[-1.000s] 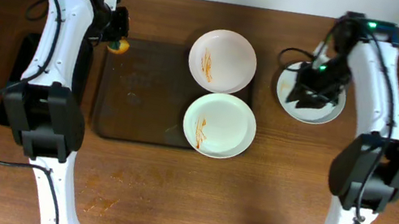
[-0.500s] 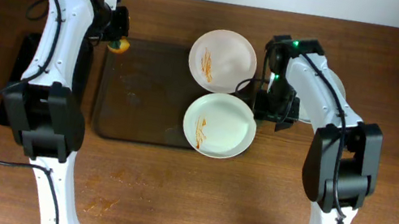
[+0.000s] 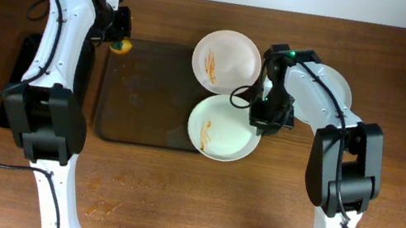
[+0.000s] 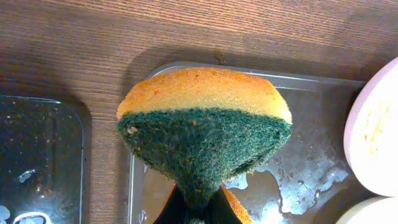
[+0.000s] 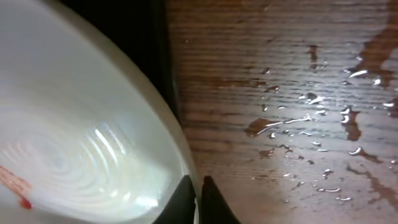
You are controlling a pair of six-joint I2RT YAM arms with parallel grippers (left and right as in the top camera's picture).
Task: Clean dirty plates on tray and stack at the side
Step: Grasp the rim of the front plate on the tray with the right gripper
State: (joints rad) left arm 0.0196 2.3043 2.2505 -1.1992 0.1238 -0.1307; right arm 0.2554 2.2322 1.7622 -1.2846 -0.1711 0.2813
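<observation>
**Operator:** Report the area nearest the robot first.

**Technician:** The near plate [image 3: 223,128] lies on the front right corner of the tray [image 3: 147,96] and overhangs its right edge. A red smear marks the left of its bowl. The right gripper [image 3: 269,115] is at this plate's right rim. Its fingers are drawn together with the rim running between them, which I judge to be a pinch on the plate. The overhang leaves that edge free to grasp.

**Operator:** Continue outward.

**Technician:** The far plate [image 3: 226,61] sits just behind the near plate, touching or slightly overlapped. It is also streaked and hangs over the tray's back edge. To the right, on the table [image 3: 404,208], a clean plate [image 3: 343,90] is partly hidden under the right arm. This is presumably where the plates get stacked. At the tray's far left corner, the left gripper [image 4: 194,211] is clamped on a sponge [image 4: 205,124] with the yellow sponge face outward. The sponge appears to be held clear of the work until a plate is presented.

**Operator:** What does each camera add?

**Technician:** The overhead view gives the layout but not the state of the fingers.
- **Right wrist view:** It shows the rim entering the closed fingers and water drops on the wood. Neither can be seen from above.
- **Left wrist view:** It confirms the hold on the sponge. It also shows the wet tray surface and a tub [image 4: 37,162] beside the tray.
</observation>
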